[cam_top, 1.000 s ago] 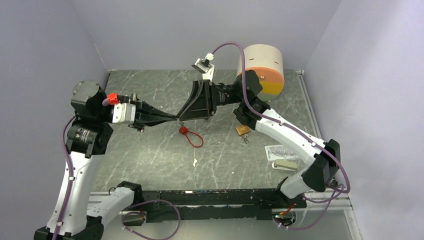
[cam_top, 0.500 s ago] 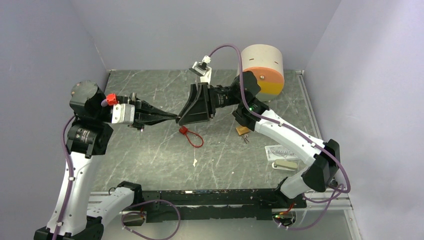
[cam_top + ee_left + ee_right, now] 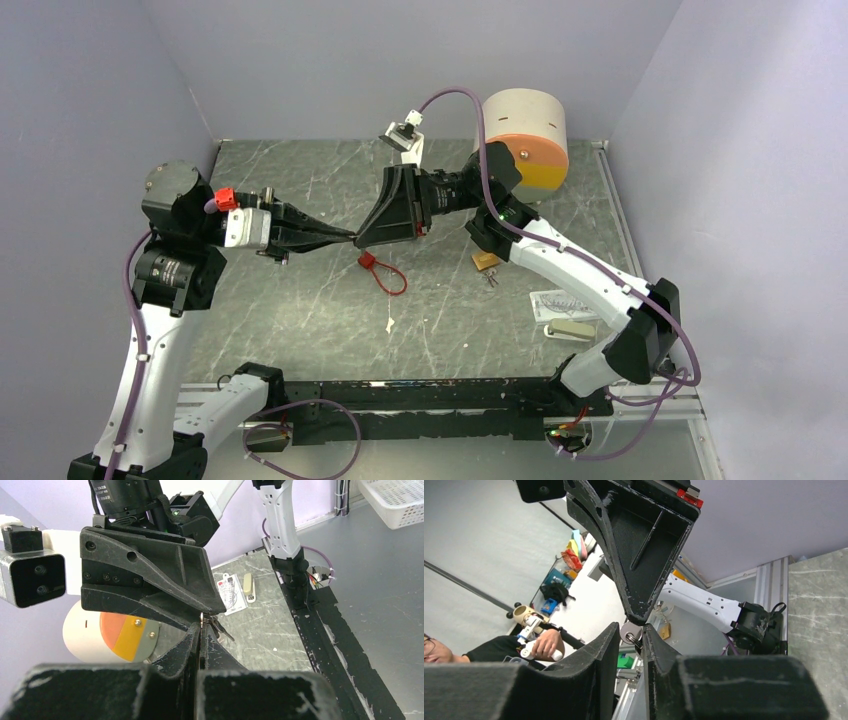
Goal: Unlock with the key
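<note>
Mid-frame in the top view, the left gripper (image 3: 352,237), jaws pressed together, and the right gripper (image 3: 362,237), jaws narrowed around it, both seem to pinch the small silver key (image 3: 628,631), which could twist or drop if either releases early, with the brass padlock (image 3: 485,261) lying to their lower right

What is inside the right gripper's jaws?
A small silver key, its round head pinched by the right gripper. The left gripper clamps the key's other end, so the blade is hidden.
</note>
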Controlling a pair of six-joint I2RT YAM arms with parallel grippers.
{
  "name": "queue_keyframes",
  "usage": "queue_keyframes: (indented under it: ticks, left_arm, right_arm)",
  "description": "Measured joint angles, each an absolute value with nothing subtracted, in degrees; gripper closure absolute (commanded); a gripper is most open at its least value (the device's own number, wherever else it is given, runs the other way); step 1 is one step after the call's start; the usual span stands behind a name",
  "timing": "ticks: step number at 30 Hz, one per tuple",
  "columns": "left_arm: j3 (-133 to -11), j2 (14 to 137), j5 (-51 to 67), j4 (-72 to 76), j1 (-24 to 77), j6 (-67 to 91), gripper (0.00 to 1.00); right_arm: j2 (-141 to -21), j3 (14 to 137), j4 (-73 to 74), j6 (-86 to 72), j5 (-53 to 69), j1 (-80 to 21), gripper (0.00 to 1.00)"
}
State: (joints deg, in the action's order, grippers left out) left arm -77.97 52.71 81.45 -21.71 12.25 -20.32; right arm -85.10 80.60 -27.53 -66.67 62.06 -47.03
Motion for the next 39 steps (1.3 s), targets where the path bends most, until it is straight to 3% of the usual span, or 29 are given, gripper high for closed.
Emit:
queue_keyframes:
  ticks: [4, 7, 14, 20, 31, 39]
  left_arm:
    - [-78.0, 52.7, 81.7, -22.4, 12.3, -20.9, 0.90]
    - [-78.0, 52.7, 81.6, -23.1, 12.3, -21.7, 0.67]
    - [-77.1, 51.9, 79.0, -23.0, 12.3, -20.5, 0.26]
    - [-70.7, 45.6, 63.8, -15.3, 12.3, -5.9, 0.09]
    - [-75.1, 47.4, 35.9, -20.5, 12.3, 40.2, 0.21]
    - [-68.6, 51.3, 35.4, -11.7, 12.2, 72.6, 0.20]
  right_arm:
    - [-85.2, 80.6, -27.5, -66.8, 62.0, -47.0, 0.89]
    - [-85.2, 80.6, -27.4, -67.0, 62.0, -47.0, 0.99]
    - [-84.8, 80.1, -24.9, -62.8, 60.0, -47.0, 1.00]
    - [-81.4, 79.2, -14.4, -49.5, 52.6, -47.0, 1.00]
    - [-71.0, 77.2, -4.0, -23.3, 29.6, -47.0, 1.00]
    - [-69.8, 75.2, -3.0, -6.3, 17.8, -51.0, 1.00]
